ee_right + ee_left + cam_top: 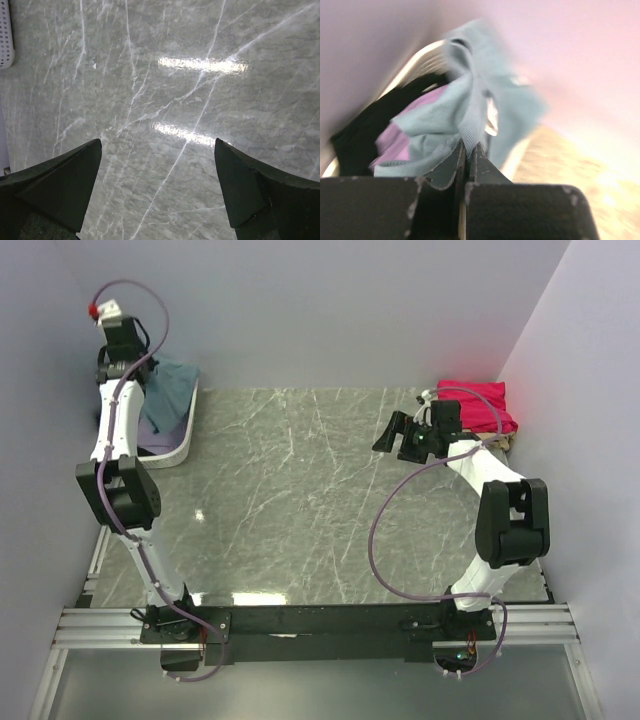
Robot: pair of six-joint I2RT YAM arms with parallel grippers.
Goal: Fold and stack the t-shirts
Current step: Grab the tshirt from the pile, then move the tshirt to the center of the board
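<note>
Since the left end effector (468, 155) grips only a fold of teal t-shirt (445, 115), lift slowly clear of basket (188, 435); right end effector (157, 150) open.

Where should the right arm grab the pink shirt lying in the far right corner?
Probably its left edge, the side facing the middle of the table. The crimson-pink shirt lies as a low bundle close to the walls behind and right of it, so come in from the open side. The right gripper is open but points away; turn it first.
</note>
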